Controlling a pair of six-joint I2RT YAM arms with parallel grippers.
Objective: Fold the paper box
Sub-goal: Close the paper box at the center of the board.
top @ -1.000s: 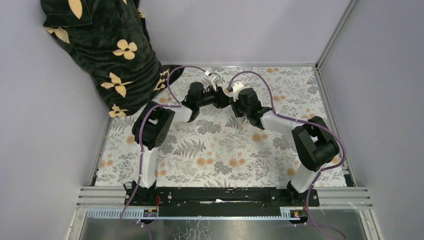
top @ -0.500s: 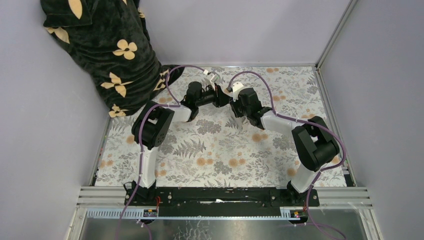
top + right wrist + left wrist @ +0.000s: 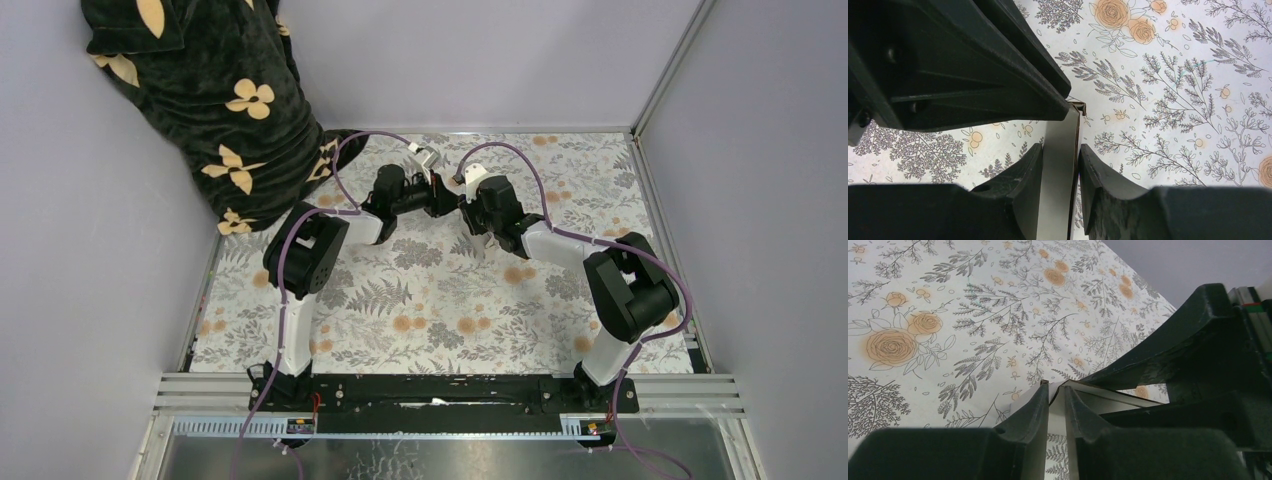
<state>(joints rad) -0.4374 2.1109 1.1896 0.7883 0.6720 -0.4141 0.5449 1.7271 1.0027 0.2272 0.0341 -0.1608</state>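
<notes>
The left jaws and the right jaws are both pinching, narrowly parted, the white thin-cardboard paper box over the flower-printed table; pulling against each other risks tearing a panel or letting it slip.

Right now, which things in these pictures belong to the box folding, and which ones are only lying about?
Belongs to the job: paper box, gripped by the left gripper and the right gripper.
Just lying about: dark flowered cloth in the far left corner; floral table cover, only the surface.
</notes>
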